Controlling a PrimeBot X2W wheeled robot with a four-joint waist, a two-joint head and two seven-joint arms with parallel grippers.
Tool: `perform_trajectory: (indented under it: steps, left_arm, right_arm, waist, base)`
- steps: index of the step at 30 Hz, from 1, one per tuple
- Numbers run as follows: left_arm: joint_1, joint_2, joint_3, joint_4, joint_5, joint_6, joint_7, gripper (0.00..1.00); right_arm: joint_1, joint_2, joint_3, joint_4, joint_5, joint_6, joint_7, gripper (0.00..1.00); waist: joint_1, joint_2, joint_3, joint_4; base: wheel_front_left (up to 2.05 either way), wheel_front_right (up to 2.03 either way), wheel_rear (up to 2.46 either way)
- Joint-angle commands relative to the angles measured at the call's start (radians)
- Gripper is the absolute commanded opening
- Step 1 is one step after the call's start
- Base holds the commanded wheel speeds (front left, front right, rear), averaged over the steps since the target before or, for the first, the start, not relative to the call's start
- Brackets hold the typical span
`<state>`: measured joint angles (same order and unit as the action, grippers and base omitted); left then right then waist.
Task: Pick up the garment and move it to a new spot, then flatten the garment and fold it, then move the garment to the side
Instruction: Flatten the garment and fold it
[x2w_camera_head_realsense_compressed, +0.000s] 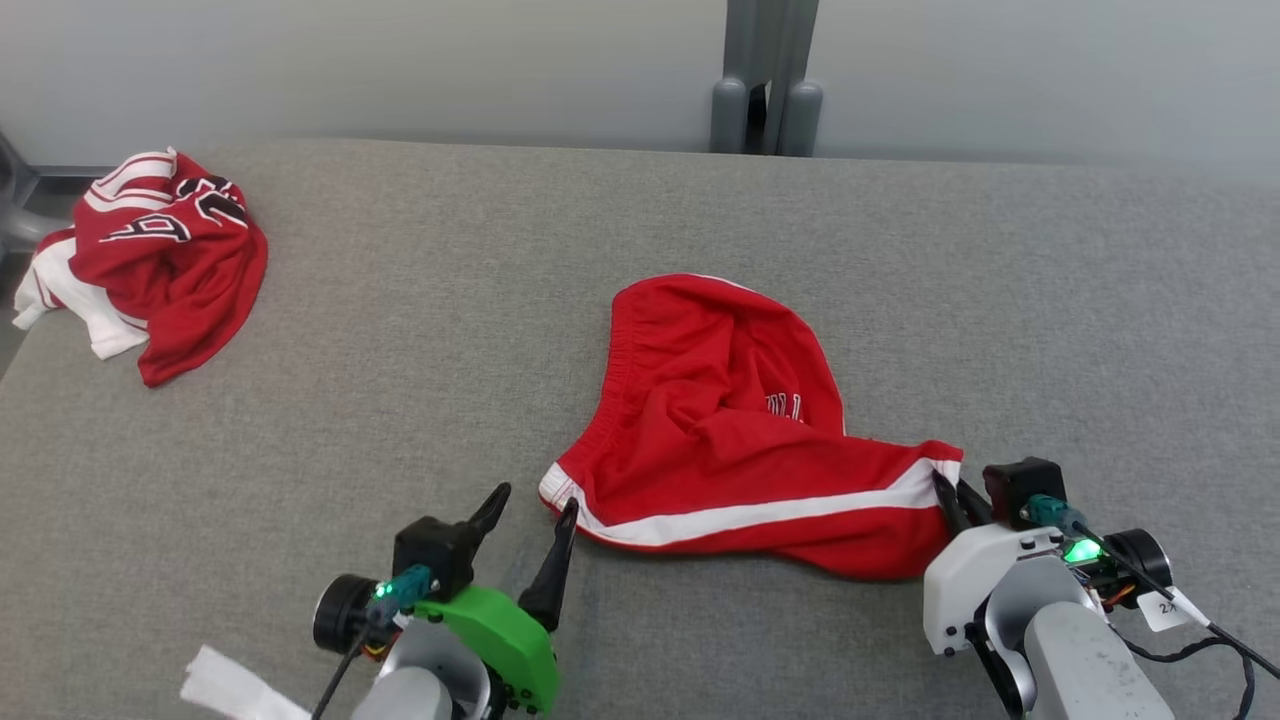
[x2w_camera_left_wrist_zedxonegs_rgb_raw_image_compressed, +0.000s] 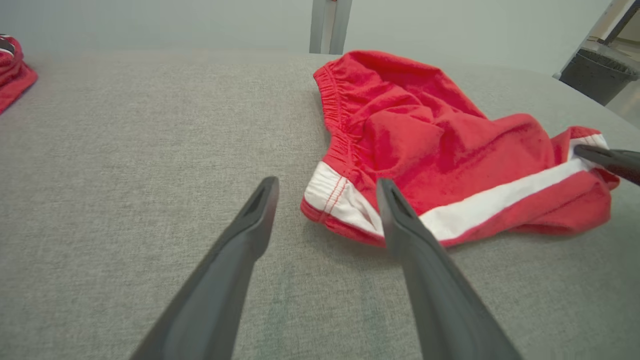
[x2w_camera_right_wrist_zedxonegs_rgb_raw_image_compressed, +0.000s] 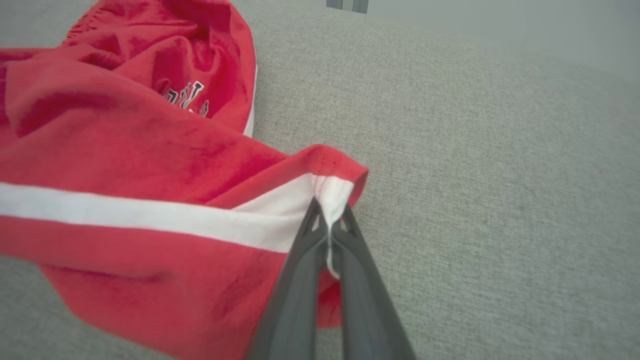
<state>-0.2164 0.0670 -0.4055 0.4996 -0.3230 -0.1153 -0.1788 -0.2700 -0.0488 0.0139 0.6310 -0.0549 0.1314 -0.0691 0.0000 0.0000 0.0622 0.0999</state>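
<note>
On the grey table (x2w_camera_head_realsense_compressed: 400, 300), right of centre, the red shorts (x2w_camera_head_realsense_compressed: 730, 420) lie crumpled. My right gripper (x2w_camera_head_realsense_compressed: 950, 490) is pinched tight on the white-striped hem corner nearest it. My left gripper (x2w_camera_head_realsense_compressed: 536, 497) stands wide, one finger just beside the other striped corner, not gripping. Judgement: ease left forward until that corner sits between the fingers, close, then lift both ends level. Can't tell how many layers the right pinch holds. Lettering is half buried in folds.

even, soft light; faint shadows (wrist views blur at edges).
</note>
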Motion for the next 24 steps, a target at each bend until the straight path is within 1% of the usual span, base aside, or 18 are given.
perform_trajectory:
  steps: [1,4,7,12,14,21,23,24]
  left_arm:
    - [-0.035,0.014,-0.016,0.026,-0.021,-0.008,0.021,1.0]
    - [-0.086,0.033,-0.057,0.081,-0.057,-0.015,0.07,1.0]
    - [-0.129,0.065,-0.144,0.099,-0.121,-0.015,0.102,1.0]
    - [-0.188,0.128,-0.228,0.104,-0.239,-0.015,0.096,1.0]
    - [-0.207,0.142,-0.254,0.112,-0.28,-0.015,0.095,1.0]
    - [-0.252,0.2,-0.413,0.094,-0.423,-0.016,0.15,1.0]
    - [-0.259,0.216,-0.447,0.085,-0.463,-0.016,0.159,0.72]
    - [-0.26,0.225,-0.467,0.079,-0.48,-0.016,0.167,0.55]
  right_arm:
    - [-0.006,-0.003,0.007,-0.011,0.007,-0.001,-0.002,0.0]
    - [-0.008,-0.003,0.028,-0.024,0.015,-0.001,0.002,0.0]
    - [-0.014,-0.003,0.045,-0.037,0.023,-0.001,0.004,0.0]
    - [-0.015,-0.003,0.055,-0.051,0.028,-0.001,0.003,0.0]
    - [-0.013,-0.003,0.059,-0.055,0.028,-0.001,0.005,0.0]
    - [-0.007,-0.003,0.065,-0.064,0.028,-0.001,0.007,0.0]
    - [-0.005,-0.003,0.062,-0.064,0.025,-0.001,0.005,0.0]
    - [-0.003,-0.003,0.061,-0.064,0.023,-0.001,0.004,0.0]
  waist:
    - [0.0,0.0,0.01,-0.017]
    - [0.0,0.0,0.019,-0.033]
    - [0.0,0.0,0.029,-0.047]
    - [0.0,0.0,0.043,-0.058]
    - [0.0,0.0,0.047,-0.061]
    - [0.0,0.0,0.054,-0.067]
    - [0.0,0.0,0.052,-0.068]
    - [0.0,0.0,0.051,-0.068]
  base:
    - [0.0,0.0,0.0]
    - [0.0,0.0,0.0]
    - [0.0,0.0,0.0]
    - [0.0,0.0,0.0]
    - [0.0,0.0,0.0]
    - [0.0,0.0,0.0]
    - [0.0,0.0,0.0]
    - [0.0,0.0,0.0]
